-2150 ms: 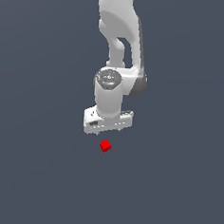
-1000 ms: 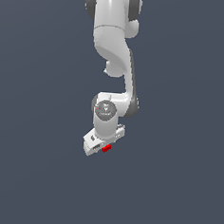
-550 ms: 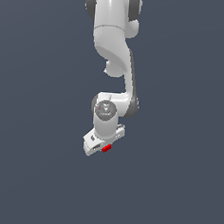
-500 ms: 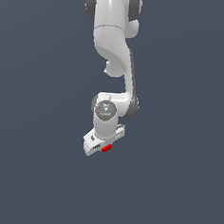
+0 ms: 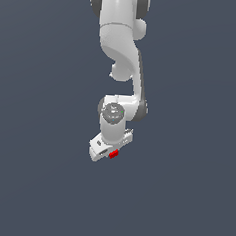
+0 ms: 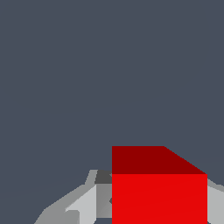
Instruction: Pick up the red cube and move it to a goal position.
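1. Around the tool [image 5: 109, 150] the plain grey surface [image 5: 184, 195] carries no obstacle on either side of the exterior view.
2. The red cube [image 5: 113, 153] fills the gap between the fingers [image 6: 85, 205] (nothing else could pass there).
3. The arm [image 5: 120, 45] rises above the tool.

Flat, even, shadowless simulator light on a dull grey-blue backdrop; edges look blocky and coarse, with no glare or blur.

White arm bent downward, gripper [image 5: 110, 152] clamped on red cube [image 5: 113, 153].
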Controlling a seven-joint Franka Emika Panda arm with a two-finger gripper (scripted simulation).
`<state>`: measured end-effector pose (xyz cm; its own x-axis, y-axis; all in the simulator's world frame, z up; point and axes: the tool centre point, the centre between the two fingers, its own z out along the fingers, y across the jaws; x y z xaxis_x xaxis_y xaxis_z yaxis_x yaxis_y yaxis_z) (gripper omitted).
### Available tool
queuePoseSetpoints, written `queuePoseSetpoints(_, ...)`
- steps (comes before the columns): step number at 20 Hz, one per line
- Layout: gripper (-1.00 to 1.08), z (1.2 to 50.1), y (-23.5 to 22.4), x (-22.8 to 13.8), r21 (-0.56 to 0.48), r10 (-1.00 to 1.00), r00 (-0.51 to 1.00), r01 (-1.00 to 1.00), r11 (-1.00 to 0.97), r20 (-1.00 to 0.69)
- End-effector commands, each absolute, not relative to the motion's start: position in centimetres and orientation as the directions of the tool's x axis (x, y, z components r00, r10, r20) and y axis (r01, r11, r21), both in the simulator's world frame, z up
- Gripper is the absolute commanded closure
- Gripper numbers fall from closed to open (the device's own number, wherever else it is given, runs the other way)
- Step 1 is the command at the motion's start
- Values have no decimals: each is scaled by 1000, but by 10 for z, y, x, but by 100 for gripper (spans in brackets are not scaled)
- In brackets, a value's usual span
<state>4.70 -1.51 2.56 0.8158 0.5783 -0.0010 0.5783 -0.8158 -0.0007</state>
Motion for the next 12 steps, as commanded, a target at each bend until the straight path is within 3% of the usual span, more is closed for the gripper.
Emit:
queuePoseSetpoints(1, 108, 31, -11, 42, 0, 579, 816, 579, -816, 0)
queuePoseSetpoints(12, 108, 70, 24, -3, 1, 579, 815, 579, -815, -1)
